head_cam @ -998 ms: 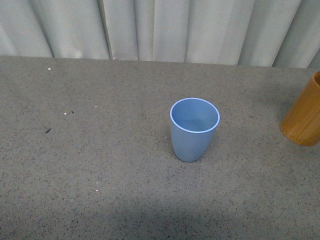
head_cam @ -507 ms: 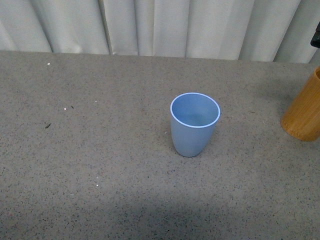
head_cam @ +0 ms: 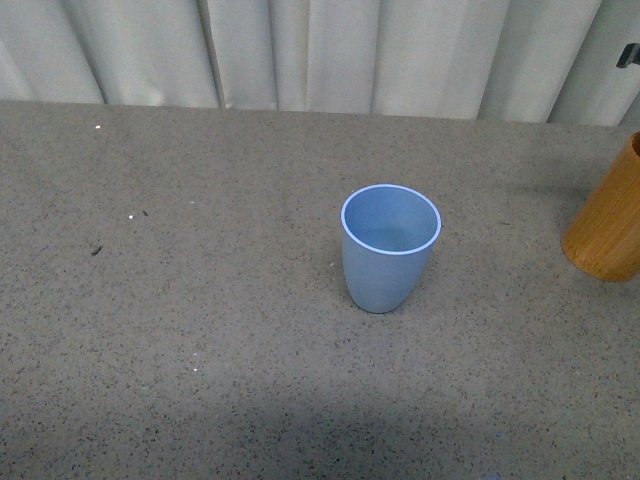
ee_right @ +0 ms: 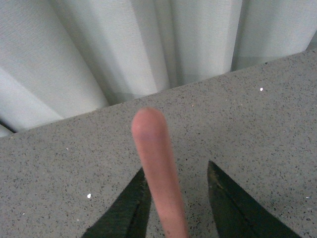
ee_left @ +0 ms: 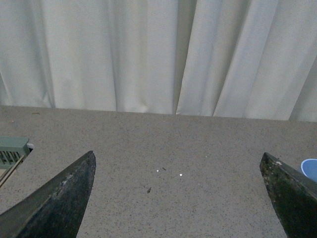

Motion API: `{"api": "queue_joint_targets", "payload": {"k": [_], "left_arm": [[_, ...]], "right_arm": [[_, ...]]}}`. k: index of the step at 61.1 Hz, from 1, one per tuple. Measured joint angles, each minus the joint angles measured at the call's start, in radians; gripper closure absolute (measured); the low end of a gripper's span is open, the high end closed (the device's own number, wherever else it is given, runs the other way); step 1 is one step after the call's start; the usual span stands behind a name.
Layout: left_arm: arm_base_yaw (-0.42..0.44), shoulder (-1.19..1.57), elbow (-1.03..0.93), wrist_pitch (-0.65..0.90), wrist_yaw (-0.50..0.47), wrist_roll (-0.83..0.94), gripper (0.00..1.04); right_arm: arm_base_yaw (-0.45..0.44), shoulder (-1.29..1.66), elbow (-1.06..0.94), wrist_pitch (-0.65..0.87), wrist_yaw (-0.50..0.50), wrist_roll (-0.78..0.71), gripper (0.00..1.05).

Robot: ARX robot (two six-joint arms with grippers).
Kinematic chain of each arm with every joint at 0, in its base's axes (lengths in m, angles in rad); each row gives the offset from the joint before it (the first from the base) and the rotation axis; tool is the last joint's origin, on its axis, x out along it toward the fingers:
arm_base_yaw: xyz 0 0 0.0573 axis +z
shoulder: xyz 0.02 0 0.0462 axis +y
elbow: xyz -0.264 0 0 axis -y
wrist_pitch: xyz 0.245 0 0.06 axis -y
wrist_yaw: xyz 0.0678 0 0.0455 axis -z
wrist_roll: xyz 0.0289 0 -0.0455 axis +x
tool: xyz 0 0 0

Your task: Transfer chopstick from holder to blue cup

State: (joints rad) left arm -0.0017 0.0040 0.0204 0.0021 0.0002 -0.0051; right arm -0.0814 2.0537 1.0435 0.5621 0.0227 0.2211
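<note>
The light blue cup [head_cam: 390,247] stands upright and empty in the middle of the grey table. The orange-brown holder [head_cam: 607,218] stands at the right edge of the front view, partly cut off. My right gripper [ee_right: 176,173] is closing around a salmon-pink chopstick [ee_right: 156,163] that sticks out between its dark fingers, above the table near the curtain. A small dark bit of the right arm [head_cam: 628,55] shows at the top right of the front view. My left gripper [ee_left: 178,163] is open and empty above bare table; the cup's rim [ee_left: 309,169] shows beside one finger.
A white curtain [head_cam: 320,50] runs along the table's far edge. A pale green slatted object [ee_left: 11,151] lies at the table's side in the left wrist view. Small white and dark specks [head_cam: 132,217] dot the table.
The front view shifted slightly, so the cup and holder sit a little higher in the picture. The dark bit of the right arm appeared at the top right edge and has moved up.
</note>
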Motion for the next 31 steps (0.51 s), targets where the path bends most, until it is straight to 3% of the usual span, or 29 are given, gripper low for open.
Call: {"api": "queue_joint_targets", "payload": {"k": [6, 31], "left_arm": [[0.000, 0.000, 0.000, 0.000, 0.000, 0.000, 0.07], [0.000, 0.000, 0.000, 0.000, 0.000, 0.000, 0.07]], "right_arm": [[-0.001, -0.003, -0.020, 0.014, 0.001, -0.013, 1.04], [-0.028, -0.125, -0.077, 0.038, -0.017, -0.017, 1.03]]}}
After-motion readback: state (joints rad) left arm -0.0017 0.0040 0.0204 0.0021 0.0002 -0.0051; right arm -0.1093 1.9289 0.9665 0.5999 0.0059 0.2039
